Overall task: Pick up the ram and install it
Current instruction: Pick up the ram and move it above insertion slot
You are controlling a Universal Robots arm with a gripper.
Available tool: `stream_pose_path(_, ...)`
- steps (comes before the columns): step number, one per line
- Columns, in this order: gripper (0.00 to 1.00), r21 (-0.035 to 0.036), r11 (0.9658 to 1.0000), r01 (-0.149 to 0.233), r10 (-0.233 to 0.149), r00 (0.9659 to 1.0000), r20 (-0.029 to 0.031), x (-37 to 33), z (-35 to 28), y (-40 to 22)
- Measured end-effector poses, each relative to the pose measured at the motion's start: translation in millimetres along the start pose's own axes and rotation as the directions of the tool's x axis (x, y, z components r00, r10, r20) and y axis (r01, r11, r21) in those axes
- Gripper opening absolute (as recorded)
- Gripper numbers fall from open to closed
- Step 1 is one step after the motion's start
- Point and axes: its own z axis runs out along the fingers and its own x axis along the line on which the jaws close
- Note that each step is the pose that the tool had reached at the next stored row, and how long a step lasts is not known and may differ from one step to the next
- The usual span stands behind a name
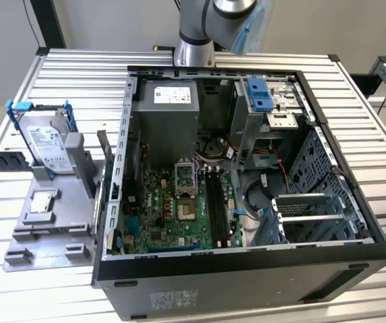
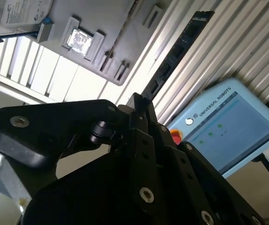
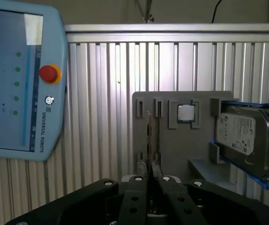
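The ram (image 1: pixel 1 160) is a long dark stick hanging at the exterior view's far left, beside the hard drive. In the second wrist view the ram (image 2: pixel 176 51) reaches away from my gripper (image 2: pixel 139 107), whose black fingers are shut on its near end. In the first wrist view it appears edge-on as a thin strip (image 3: pixel 149 140) rising from my gripper (image 3: pixel 149 177). The green motherboard (image 1: pixel 159 215) lies in the open computer case, well to the right of the ram. Its long black slots (image 1: pixel 214 208) show no stick in them.
A grey tray (image 1: pixel 51 222) left of the case carries a silver hard drive (image 1: pixel 48 145) in a blue-handled bracket and a small square chip (image 1: pixel 42 202). The black case wall (image 1: pixel 246 269) rises around the motherboard. A blue teach pendant (image 3: pixel 17 84) lies on the slatted table.
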Motion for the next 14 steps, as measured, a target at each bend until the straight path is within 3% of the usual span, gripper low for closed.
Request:
stream_pose_path(6, 0.00, -0.0002, 1.0000, 0.000, 0.000, 1.0000, -0.0001, -0.1, -1.9, -2.6)
stream_pose_path(14, 0.00, -0.0009, 1.0000, 0.000, 0.000, 1.0000, -0.0001, -0.5, -1.6, -24.3)
